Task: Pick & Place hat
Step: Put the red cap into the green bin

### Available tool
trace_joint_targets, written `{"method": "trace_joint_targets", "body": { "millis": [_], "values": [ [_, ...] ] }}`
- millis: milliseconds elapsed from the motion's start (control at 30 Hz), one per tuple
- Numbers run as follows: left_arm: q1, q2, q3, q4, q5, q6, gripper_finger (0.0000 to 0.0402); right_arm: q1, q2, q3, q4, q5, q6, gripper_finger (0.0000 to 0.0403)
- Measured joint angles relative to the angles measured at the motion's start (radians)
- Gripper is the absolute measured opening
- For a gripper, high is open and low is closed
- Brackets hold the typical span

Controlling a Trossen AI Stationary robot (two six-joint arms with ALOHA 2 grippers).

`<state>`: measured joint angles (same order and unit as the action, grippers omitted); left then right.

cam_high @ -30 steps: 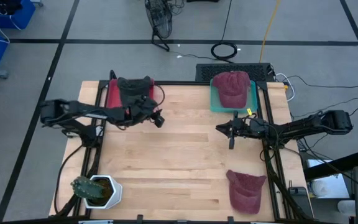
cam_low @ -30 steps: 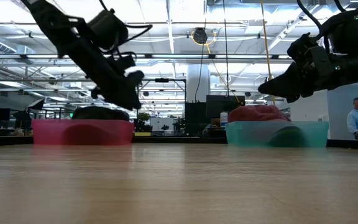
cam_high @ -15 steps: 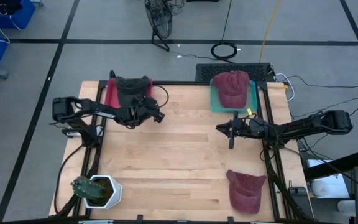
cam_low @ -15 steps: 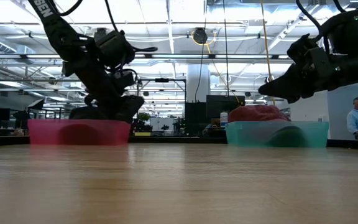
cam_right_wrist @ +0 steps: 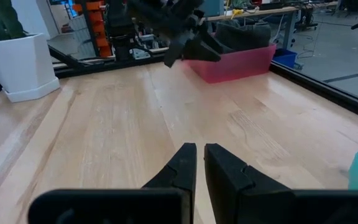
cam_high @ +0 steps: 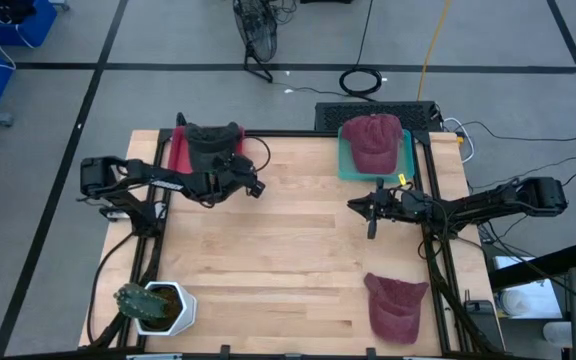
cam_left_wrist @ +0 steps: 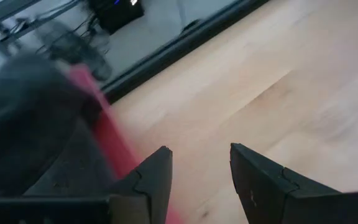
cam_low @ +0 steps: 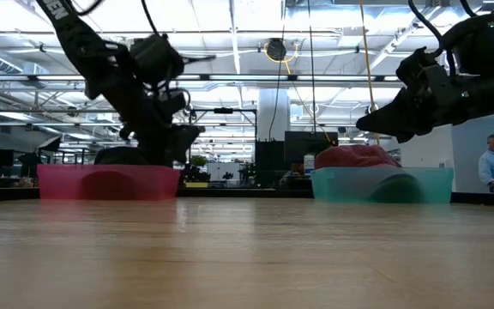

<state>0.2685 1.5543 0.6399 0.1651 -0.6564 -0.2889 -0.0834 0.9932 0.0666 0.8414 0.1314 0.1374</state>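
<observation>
Upper left, left claw (cam_high: 256, 187): released, empty beside red tray (cam_high: 180, 152); I feared clipping its rim.
Right claw (cam_high: 352, 206): clenched, idle.

A green cactus in a white six-sided pot (cam_high: 154, 305) stands at the near left corner of the pale wooden worktop (cam_high: 298, 250). A black coiled cable (cam_high: 363, 81) lies on the grey floor beyond the far edge.

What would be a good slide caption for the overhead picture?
Left gripper open beside the dark hat in the red bin; right gripper waits shut; one maroon hat lies loose on the table.
</observation>
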Motion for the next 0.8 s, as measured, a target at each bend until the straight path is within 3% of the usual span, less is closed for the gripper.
{"method": "trace_joint_targets", "body": {
  "millis": [133,233,467,633,800],
  "values": [
    [-0.027,-0.073,0.000,0.051,0.033,0.035,0.0166,0.001,-0.002,0.011,0.001,-0.035,-0.047,0.0022],
    [-0.054,-0.145,0.000,0.081,0.058,0.057,0.0166,0.012,-0.007,0.075,-0.108,-0.070,-0.069,0.0022],
    [-0.081,-0.283,0.001,0.214,0.250,0.156,0.0166,0.087,0.000,0.406,-0.780,-0.083,-0.087,0.0032],
    [-0.060,-0.336,0.002,0.230,0.357,0.184,0.0166,0.171,-0.001,0.605,-1.128,-0.134,-0.013,0.0084],
    [-0.059,-0.353,0.002,0.198,0.474,0.178,0.0166,0.288,-0.001,0.700,-1.293,-0.280,0.151,0.0149]
  ]
}}
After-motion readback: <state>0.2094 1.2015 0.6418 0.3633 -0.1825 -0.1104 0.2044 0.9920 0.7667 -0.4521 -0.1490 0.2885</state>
